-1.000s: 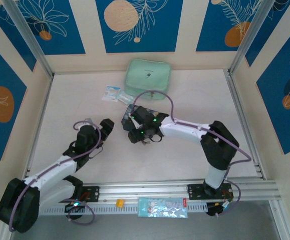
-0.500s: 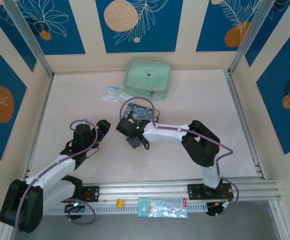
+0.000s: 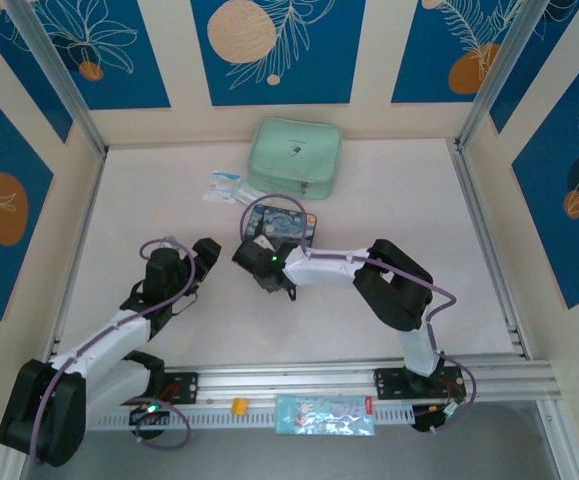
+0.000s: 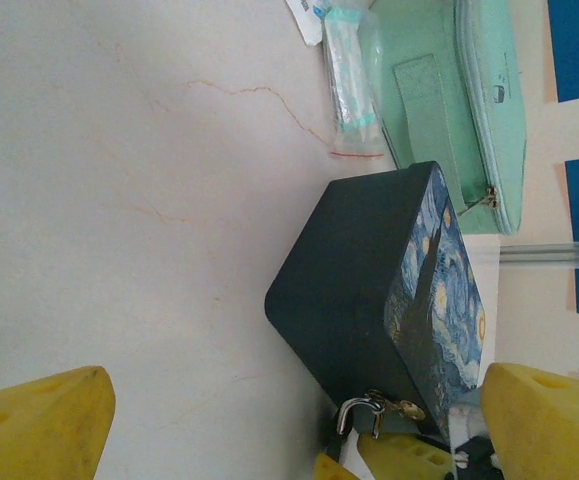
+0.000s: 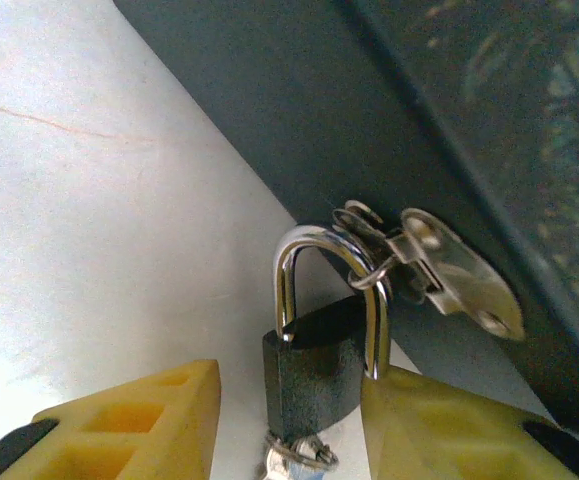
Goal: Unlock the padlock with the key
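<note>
- The right tool (image 5: 291, 398) has its yellow jaws apart around the tiny dark padlock with a silvery shackle (image 5: 307, 375). One jaw touches it, and the other stands just off.
- A silvery key or ring (image 5: 294, 452) sits under the padlock, partly cut off.
- The padlock hangs from the metal hasp (image 5: 449, 280) of the dark blue swirl-painted tin (image 5: 369, 110) on the white table (image 5: 89, 200).
- The left tool (image 4: 294, 425) hovers near the tin, jaws wide apart.
- The step in hand is likely steadying the padlock. The next move calls for a square grip on its body, which would free the key to turn.

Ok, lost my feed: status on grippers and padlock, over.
Left gripper open, short of the tin. Right gripper open around the padlock, which hangs from the tin's hasp. Nothing in the way.
</note>
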`<action>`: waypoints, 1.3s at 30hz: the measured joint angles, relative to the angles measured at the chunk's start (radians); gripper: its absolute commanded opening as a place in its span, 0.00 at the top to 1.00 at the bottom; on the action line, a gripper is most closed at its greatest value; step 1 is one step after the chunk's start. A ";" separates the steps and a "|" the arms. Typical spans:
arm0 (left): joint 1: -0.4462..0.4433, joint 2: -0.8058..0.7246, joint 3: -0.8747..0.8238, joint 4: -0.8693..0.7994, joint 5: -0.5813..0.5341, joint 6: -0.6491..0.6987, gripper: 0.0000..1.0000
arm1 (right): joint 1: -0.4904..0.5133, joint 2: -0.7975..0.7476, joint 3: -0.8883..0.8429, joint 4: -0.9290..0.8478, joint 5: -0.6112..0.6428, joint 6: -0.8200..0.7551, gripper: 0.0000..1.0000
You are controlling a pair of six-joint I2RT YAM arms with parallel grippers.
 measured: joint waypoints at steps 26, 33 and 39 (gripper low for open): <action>0.000 -0.016 -0.031 0.055 0.007 -0.026 0.07 | -0.102 -0.082 -0.212 0.355 -0.100 -0.311 1.00; 0.000 -0.016 -0.046 0.076 0.007 -0.026 0.07 | -0.193 -0.083 -0.184 0.335 -0.325 -0.446 1.00; 0.000 -0.016 -0.051 0.089 0.007 -0.026 0.07 | -0.223 -0.094 -0.213 0.397 -0.431 -0.583 1.00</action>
